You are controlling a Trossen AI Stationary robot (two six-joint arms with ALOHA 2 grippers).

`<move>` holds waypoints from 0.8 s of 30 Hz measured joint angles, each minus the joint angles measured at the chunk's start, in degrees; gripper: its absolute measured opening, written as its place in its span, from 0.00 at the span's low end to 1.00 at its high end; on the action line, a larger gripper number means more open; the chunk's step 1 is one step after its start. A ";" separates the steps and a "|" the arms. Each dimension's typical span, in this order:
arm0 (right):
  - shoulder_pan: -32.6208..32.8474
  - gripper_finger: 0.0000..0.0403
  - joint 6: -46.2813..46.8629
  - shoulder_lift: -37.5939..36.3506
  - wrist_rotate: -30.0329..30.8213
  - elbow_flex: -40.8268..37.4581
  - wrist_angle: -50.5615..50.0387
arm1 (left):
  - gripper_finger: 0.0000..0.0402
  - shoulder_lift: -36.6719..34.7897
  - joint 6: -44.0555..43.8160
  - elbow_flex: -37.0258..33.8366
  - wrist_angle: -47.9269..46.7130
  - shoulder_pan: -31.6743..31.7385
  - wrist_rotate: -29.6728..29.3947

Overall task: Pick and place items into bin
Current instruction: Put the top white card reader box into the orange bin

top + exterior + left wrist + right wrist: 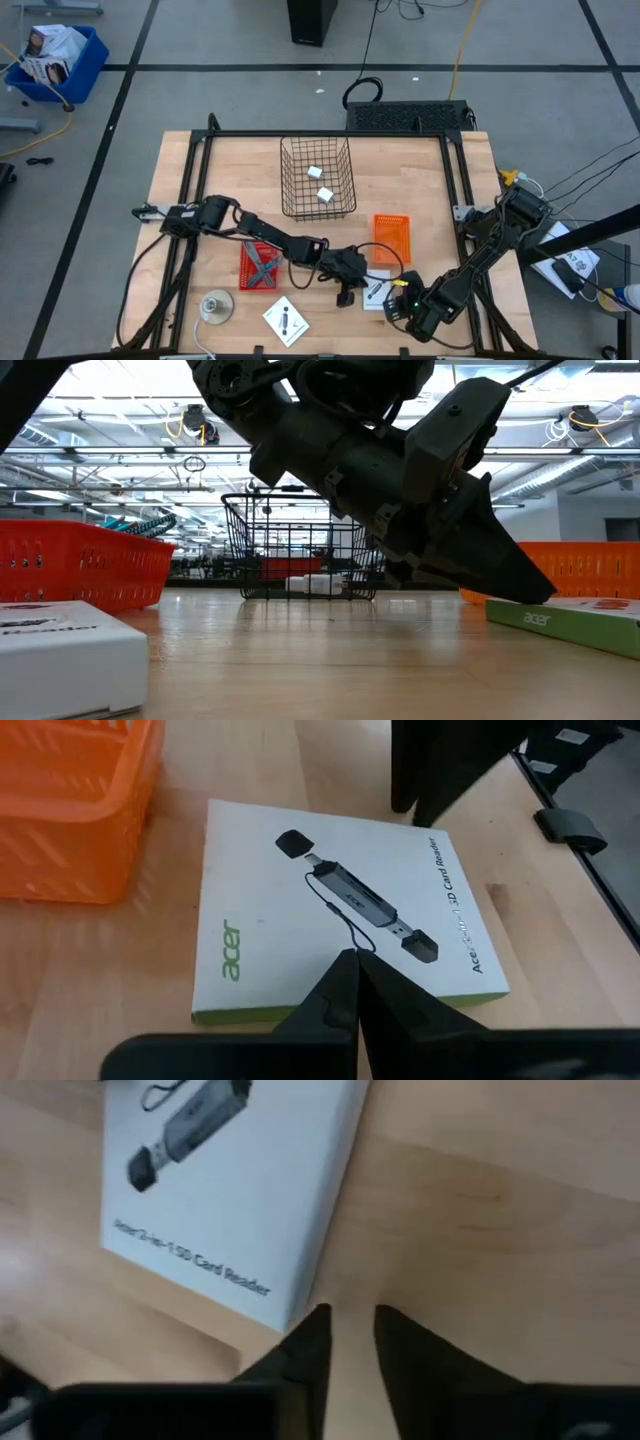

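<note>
A flat white Acer card-reader box (330, 910) with a green edge (376, 291) lies on the wood between my two grippers. My left gripper (355, 960) is shut, its tips slanting down over the box's left edge. My right gripper (350, 1318) is narrowly open, with nothing between its fingers, just off a corner of the box (230, 1200). Two white cubes (314, 172) lie in the wire basket (283, 175). A grey tool (263, 262) rests in a red tray. A second white box with a black mark (286, 320) lies near the table's near edge. My left gripper has its shut fingertips (345, 982) slanting down from the table's left side, over the box's edge (300, 1012). I cannot tell whether they touch it.
An orange tray (392, 240) sits just beyond the box, and the red tray (247, 275) lies to its left. A round grey disc (216, 307) sits near the near-left corner. Bare wood lies between the trays and the basket.
</note>
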 joint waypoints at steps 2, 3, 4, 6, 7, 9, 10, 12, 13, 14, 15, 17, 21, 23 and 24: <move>0.81 0.25 1.38 -0.14 2.55 -0.99 1.96 | 0.01 0.02 -0.20 0.00 -0.28 0.00 -0.15; 1.21 0.28 2.22 -0.14 3.98 -1.46 2.80 | 0.01 0.02 -0.43 0.00 -0.51 0.00 -0.17; 1.44 0.31 2.76 -0.14 5.12 -1.88 3.60 | 0.01 0.02 -0.62 0.00 -0.90 0.00 -0.43; 2.01 0.36 3.08 -0.23 7.45 -2.72 5.42 | 0.02 0.02 -0.66 -0.06 -1.75 -0.03 -1.40; 2.38 0.38 3.41 -0.18 8.92 -3.13 6.35 | 0.02 0.02 -0.69 -0.07 -1.96 -0.16 -1.80; 3.00 0.40 4.81 -0.20 11.09 -4.15 8.22 | 0.01 0.02 -1.12 -0.09 -2.54 -0.68 -3.33; 3.26 0.41 5.51 -0.19 12.02 -4.63 9.20 | 0.01 0.02 -1.19 -0.09 -2.77 -0.92 -4.17; 3.71 0.43 6.55 -0.16 14.15 -5.70 11.14 | 0.01 0.02 -1.27 -0.09 -3.14 -1.39 -5.01; 3.87 0.44 7.12 -0.14 14.87 -6.25 12.11 | 0.02 0.02 -1.31 -0.09 -3.18 -1.53 -5.54; 3.89 0.44 7.67 -0.14 15.67 -6.78 13.04 | 0.02 0.02 -1.46 -0.11 -3.29 -1.68 -6.09; 3.89 0.45 7.90 -0.12 16.18 -7.41 14.34 | 0.02 0.02 -1.57 -0.11 -3.58 -1.83 -6.68; 3.87 0.45 7.84 -0.10 17.48 -8.57 16.66 | 0.01 -0.09 -1.85 -0.11 -5.01 -2.04 -7.72; 3.71 0.45 7.74 -0.03 19.72 -9.87 18.78 | 0.02 -0.14 -2.12 -0.11 -5.92 -2.19 -8.21; 3.69 0.45 7.72 -0.01 19.80 -9.93 18.78 | 0.03 -0.14 -2.89 -0.09 -6.10 -2.19 -8.19; 3.69 0.45 7.64 -0.01 20.01 -9.97 18.78 | 0.03 -0.14 -3.04 -0.07 -6.26 -2.19 -8.19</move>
